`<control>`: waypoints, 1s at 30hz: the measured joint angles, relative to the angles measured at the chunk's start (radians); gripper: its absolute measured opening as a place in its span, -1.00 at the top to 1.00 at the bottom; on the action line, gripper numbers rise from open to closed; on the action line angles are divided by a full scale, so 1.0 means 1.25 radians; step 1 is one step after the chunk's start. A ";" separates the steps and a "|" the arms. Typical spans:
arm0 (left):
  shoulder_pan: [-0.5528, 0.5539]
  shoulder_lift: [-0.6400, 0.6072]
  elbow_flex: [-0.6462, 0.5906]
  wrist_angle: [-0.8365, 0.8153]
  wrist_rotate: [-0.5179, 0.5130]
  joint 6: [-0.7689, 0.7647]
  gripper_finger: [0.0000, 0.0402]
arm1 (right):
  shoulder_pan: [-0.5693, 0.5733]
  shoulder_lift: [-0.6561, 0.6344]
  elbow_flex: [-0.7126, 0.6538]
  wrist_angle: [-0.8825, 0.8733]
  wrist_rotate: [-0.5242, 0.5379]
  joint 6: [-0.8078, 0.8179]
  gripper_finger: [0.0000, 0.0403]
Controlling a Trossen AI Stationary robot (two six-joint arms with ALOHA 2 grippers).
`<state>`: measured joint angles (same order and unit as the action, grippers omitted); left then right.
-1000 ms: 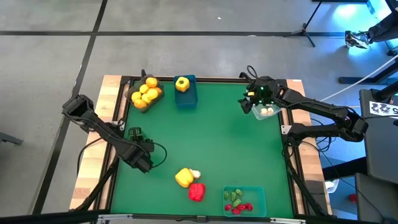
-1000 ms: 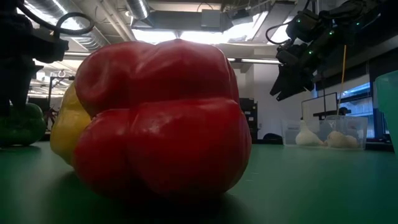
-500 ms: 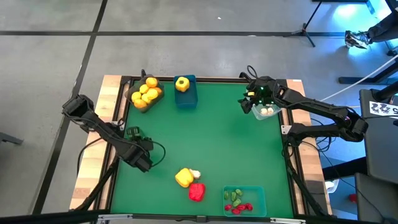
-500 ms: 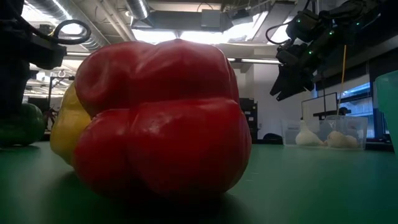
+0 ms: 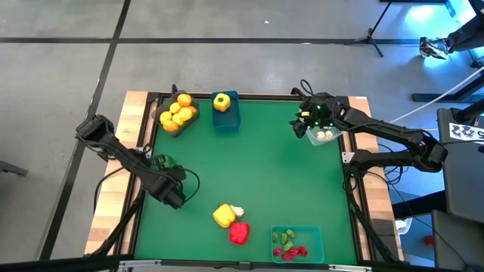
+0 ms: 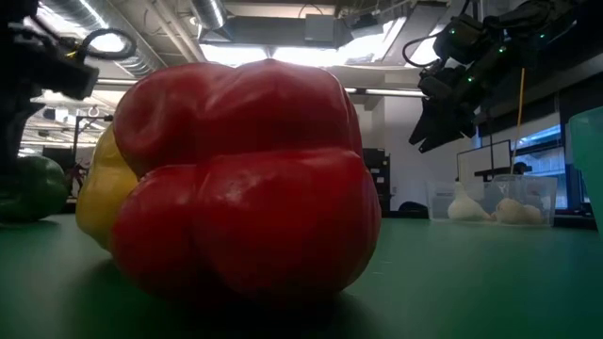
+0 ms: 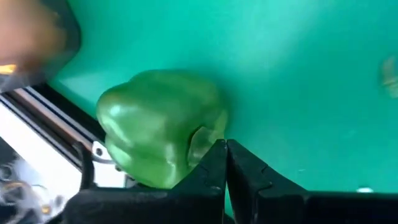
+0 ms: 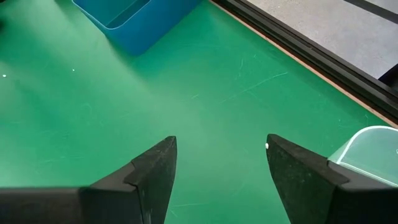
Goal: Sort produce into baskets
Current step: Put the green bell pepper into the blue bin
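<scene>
I noted four baskets on the desk (image 5: 265,166). The far-left basket (image 5: 168,125) held round fruits (image 5: 179,112). Just right of it, a second basket (image 5: 226,119) held one pepper (image 5: 221,102). The far-right basket (image 5: 330,140) held garlic pieces (image 5: 324,135), with the right gripper (image 5: 302,125) above its left side. The near basket (image 5: 311,236), right of centre, held small bits (image 5: 288,245).

Near centre, two peppers (image 5: 224,216) (image 5: 239,233) lay touching, with a garlic piece (image 5: 237,211) against the farther one. At the left edge sat a lone pepper (image 7: 158,134), with the left gripper (image 7: 225,152) beside it.
</scene>
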<state>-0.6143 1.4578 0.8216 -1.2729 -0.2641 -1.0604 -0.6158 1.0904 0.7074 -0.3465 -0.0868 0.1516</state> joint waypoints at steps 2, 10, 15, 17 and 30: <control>0.006 0.000 0.021 0.000 0.002 -0.014 0.99 | 0.000 0.000 0.000 0.000 0.000 0.000 -0.21; 0.061 0.000 0.160 -0.009 -0.042 -0.067 1.00 | 0.000 0.000 0.000 0.000 0.000 0.000 -0.21; 0.072 0.000 0.229 -0.122 -0.061 -0.271 1.00 | 0.000 0.000 0.000 -0.007 0.000 0.000 -0.21; 0.067 0.000 0.232 -0.134 -0.028 -0.391 1.00 | 0.000 0.000 0.000 -0.007 0.000 0.000 -0.21; 0.010 -0.002 0.211 -0.143 0.076 -0.846 1.00 | 0.105 0.052 0.000 0.180 -0.311 0.122 -0.21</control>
<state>-0.6014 1.4550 1.0855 -1.4517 -0.1693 -2.1181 -0.4846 1.1555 0.7078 -0.1218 -0.4750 0.3042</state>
